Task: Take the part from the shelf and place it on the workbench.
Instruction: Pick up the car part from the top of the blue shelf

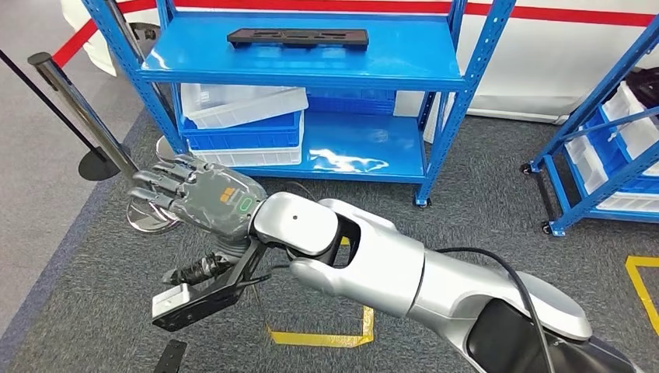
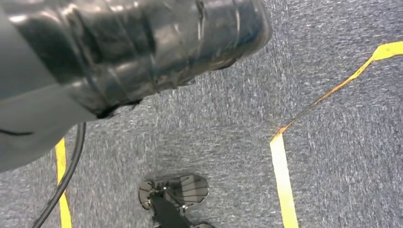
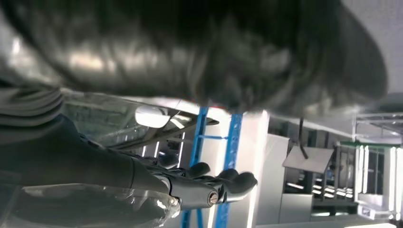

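Note:
The part (image 1: pixel 298 37) is a flat black elongated piece lying on the top level of the blue shelf (image 1: pixel 311 74). My right arm reaches across the head view from the lower right, and my right hand (image 1: pixel 194 194) hangs low in front of the shelf's lower left corner, well short of the part. Its fingers are spread and hold nothing. In the right wrist view the dark fingers (image 3: pixel 223 183) stretch out with nothing in them, the blue shelf posts (image 3: pixel 228 142) beyond. My left hand (image 2: pixel 142 47) is a blurred grey and black bulk above the carpet; how its fingers lie is unclear.
White and blue bins (image 1: pixel 245 120) sit on the shelf's lower level. A metal stanchion pole (image 1: pixel 78 109) with a round base stands at the left. A second blue rack (image 1: pixel 614 148) with bins stands at the right. Yellow tape (image 1: pixel 326 337) marks the grey carpet.

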You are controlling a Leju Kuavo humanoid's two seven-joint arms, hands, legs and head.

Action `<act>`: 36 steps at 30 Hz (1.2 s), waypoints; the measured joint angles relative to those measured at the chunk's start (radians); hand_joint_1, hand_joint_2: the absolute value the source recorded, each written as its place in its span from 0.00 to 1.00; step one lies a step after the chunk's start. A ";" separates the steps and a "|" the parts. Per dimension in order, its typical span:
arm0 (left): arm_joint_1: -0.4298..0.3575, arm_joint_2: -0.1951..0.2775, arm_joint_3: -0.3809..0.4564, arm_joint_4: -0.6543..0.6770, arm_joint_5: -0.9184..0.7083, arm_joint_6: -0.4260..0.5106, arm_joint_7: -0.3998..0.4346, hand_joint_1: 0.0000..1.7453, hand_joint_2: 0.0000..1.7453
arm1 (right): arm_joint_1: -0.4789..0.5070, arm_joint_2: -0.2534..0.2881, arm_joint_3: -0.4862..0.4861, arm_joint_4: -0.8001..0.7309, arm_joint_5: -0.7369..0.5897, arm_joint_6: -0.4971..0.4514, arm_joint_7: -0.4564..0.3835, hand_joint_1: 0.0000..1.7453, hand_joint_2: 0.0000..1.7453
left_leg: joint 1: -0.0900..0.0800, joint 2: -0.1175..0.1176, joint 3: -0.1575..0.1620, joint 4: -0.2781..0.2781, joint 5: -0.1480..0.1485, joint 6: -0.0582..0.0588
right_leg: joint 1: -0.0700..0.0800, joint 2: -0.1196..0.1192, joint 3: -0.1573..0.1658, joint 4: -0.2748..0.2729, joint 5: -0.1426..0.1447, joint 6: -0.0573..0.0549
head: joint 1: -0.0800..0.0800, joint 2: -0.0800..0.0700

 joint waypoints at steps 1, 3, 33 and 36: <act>0.000 0.000 -0.001 0.000 0.000 0.001 0.001 0.00 0.00 | 0.001 0.001 0.000 0.000 0.003 0.002 0.002 0.00 0.00 | -0.002 -0.001 0.001 -0.004 0.000 0.003 | 0.001 0.000 -0.001 -0.001 0.001 0.004 | 0.001 0.000; 0.002 0.000 -0.002 0.000 0.001 0.001 0.002 0.00 0.00 | 0.002 0.001 0.000 0.000 0.005 0.004 0.004 0.00 0.00 | 0.003 -0.003 0.002 -0.010 0.004 0.011 | 0.002 -0.001 -0.002 0.002 -0.003 0.013 | 0.002 0.000; 0.005 0.000 -0.008 0.001 0.018 -0.006 -0.022 0.00 0.00 | 0.039 0.007 -0.003 0.005 0.139 -0.050 0.037 0.00 0.00 | 0.004 0.001 -0.029 -0.007 0.022 0.009 | 0.002 -0.004 0.089 -0.017 -0.073 0.018 | 0.001 0.000; 0.007 0.000 -0.010 0.001 0.022 -0.010 -0.012 0.00 0.00 | 0.040 0.007 -0.008 0.010 0.145 -0.053 0.037 0.00 0.00 | 0.005 0.000 -0.001 -0.011 0.005 0.030 | -0.001 -0.005 0.038 0.086 -0.093 0.030 | 0.004 0.000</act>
